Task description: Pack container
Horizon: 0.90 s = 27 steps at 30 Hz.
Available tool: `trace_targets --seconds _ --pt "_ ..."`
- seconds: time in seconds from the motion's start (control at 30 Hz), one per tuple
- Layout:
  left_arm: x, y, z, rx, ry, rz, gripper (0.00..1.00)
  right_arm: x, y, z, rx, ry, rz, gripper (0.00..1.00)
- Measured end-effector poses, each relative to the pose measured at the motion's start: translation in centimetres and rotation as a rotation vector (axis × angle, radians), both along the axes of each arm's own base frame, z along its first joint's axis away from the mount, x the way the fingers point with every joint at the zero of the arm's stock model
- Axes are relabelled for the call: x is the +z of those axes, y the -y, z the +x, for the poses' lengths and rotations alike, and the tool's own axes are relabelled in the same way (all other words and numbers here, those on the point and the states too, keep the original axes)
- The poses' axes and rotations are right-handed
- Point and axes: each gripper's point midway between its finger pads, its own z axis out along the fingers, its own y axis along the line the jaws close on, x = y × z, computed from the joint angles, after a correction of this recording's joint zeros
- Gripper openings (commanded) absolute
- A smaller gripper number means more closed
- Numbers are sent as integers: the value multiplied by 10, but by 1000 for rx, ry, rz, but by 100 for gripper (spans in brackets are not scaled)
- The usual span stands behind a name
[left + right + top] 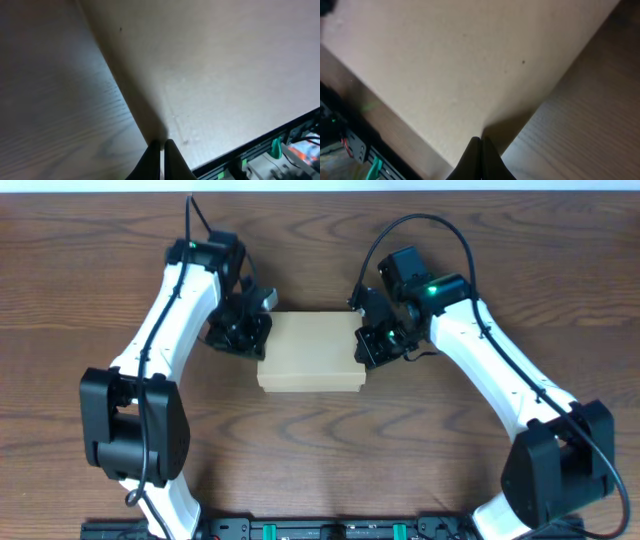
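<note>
The container is a plain brown cardboard box lying in the middle of the wooden table with its flap lid down. My left gripper is shut, its fingertips at the box's left edge, up by the top face. My right gripper is shut, its fingertips at the box's right edge, over the top face. Nothing shows between either pair of fingers. No small items show.
The dark wooden table surrounds the box. A black rail with green clips runs along the front edge and shows in the left wrist view. Both white arms reach in from the front corners.
</note>
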Motion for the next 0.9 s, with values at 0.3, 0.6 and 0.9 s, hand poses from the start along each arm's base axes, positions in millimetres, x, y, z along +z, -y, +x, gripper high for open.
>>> trace_targets --seconds 0.3,0.6,0.9 --pt "-4 3 -8 9 -13 -28 6 -8 -2 -10 16 9 -75 2" --pt "-4 4 -7 10 -12 -34 6 -21 2 -14 -41 52 -98 2" --pt "7 3 -4 33 28 -29 6 -5 5 -7 -76 96 -104 1"
